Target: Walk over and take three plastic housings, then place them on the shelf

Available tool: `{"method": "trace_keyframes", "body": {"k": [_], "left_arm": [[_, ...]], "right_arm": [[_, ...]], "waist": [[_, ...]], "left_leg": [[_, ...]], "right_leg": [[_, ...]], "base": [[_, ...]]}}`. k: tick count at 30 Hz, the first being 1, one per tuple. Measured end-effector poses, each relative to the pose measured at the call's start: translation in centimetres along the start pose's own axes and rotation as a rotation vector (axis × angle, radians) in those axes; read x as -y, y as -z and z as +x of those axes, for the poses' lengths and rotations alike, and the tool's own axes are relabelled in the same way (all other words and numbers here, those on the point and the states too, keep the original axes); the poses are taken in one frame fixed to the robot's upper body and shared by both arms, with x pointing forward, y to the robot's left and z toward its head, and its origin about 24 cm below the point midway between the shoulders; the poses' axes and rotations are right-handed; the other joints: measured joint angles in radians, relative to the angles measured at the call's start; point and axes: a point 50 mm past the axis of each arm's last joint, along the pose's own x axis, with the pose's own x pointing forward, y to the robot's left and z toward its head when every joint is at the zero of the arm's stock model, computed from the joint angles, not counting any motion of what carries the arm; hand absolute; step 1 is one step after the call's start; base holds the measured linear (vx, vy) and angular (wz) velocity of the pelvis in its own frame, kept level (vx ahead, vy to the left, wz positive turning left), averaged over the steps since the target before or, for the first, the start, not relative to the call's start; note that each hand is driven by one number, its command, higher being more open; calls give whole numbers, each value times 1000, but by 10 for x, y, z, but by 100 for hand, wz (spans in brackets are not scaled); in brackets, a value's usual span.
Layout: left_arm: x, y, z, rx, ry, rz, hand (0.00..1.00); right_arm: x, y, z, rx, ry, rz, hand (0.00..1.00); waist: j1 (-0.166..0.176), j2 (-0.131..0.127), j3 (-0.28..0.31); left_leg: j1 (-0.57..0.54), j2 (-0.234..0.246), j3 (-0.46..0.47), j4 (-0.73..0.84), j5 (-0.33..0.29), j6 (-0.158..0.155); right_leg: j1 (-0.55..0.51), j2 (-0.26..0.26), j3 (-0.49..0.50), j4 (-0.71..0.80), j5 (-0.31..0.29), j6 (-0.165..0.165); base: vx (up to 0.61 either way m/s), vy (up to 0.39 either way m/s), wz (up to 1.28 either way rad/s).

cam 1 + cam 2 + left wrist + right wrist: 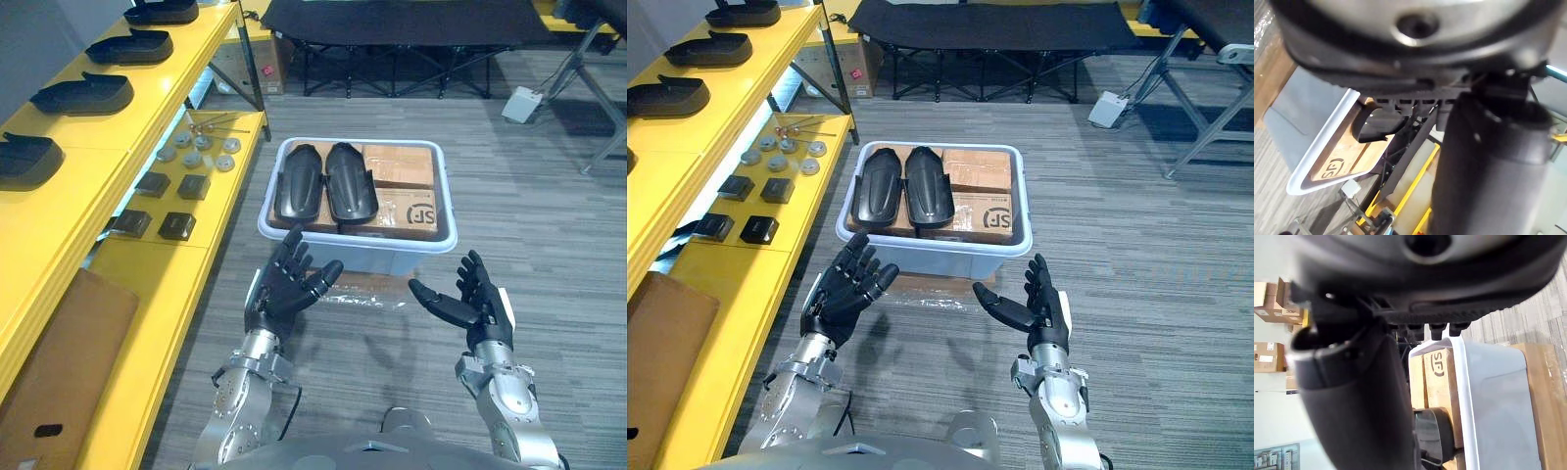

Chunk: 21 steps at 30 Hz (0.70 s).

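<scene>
Two black plastic housings (326, 183) lie side by side on cardboard boxes (400, 164) inside a pale bin (355, 244) on the floor ahead. Several more black housings (82, 94) sit in a row on the top of the yellow shelf (69, 186) at the left. My left hand (289, 287) hovers open just short of the bin's near left corner, fingers spread. My right hand (470, 300) is open near the bin's near right corner, palm turned inward. Both hands are empty. The left wrist view shows a housing (1376, 125) in the bin past the hand.
Small grey discs (201, 152) and dark square parts (157, 206) lie on the yellow lower shelf. A brown cardboard sheet (49, 377) rests at its near end. A black folding cot (411, 29) stands behind the bin, a white box (522, 103) on the floor at right.
</scene>
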Motion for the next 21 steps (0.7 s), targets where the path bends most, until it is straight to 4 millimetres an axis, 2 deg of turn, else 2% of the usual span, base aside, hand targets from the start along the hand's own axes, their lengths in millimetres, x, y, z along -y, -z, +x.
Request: {"method": "trace_keyframes", "body": {"k": [1,2,3,7,9,11,12,18,21], "left_arm": [[-2,-1,0,2,-3,6,100],[-6,-3,-1,3,-4,19,100],[-7,-4,-1,3,-1,27,100],[-10,-9,1,-7,36,168,100],[-10,-9,1,-9,30,230,100],[-10,-10,4,-8,15,244,100],[-8,-40,11,159,-35,216,100],[-10,-40,11,158,-41,218,100],[-32,-32,17,127,-128,205,100]], "right_arm": [[-4,0,2,3,-6,9,100],[-12,0,5,7,-21,26,100],[-17,-1,7,9,-33,37,100],[-46,1,23,5,-42,112,100],[-53,-2,24,30,-37,142,100],[-54,-5,25,56,-38,150,100],[-62,-4,21,67,-20,234,100],[-62,-4,21,65,-20,233,100],[-62,3,24,36,-32,224,100]], "waist": [[10,3,-3],[15,-7,-6],[17,-13,-6],[46,-67,-7],[46,-80,-8],[46,-81,-7],[39,-89,-12],[38,-89,-12],[37,-90,-12]], "left_leg": [[28,-17,-5,-81,-7,-8],[37,-39,2,-121,12,-12],[36,-47,5,-130,19,-14],[4,-73,25,-130,23,-15],[-15,-78,19,-112,24,-12],[-24,-79,12,-95,20,-17],[-72,-82,-23,-11,-20,-10],[-69,-81,-19,-13,-20,-10],[-32,-80,-2,-32,-17,-10]], "right_leg": [[-9,4,0,-13,16,9],[-18,-12,6,-29,34,16],[-16,-17,9,-46,48,18],[-25,-34,27,-147,125,27],[-28,-38,24,-164,139,31],[-23,-38,14,-173,147,31],[2,-30,-36,-245,202,14],[2,-30,-33,-245,202,14],[26,-30,-20,-246,203,15]], "base": [[-63,55,-4],[-74,69,-5],[-109,112,-16],[-94,105,-13],[-17,54,2],[3,16,2],[0,0,0],[0,0,-2],[11,-4,-11]]}}
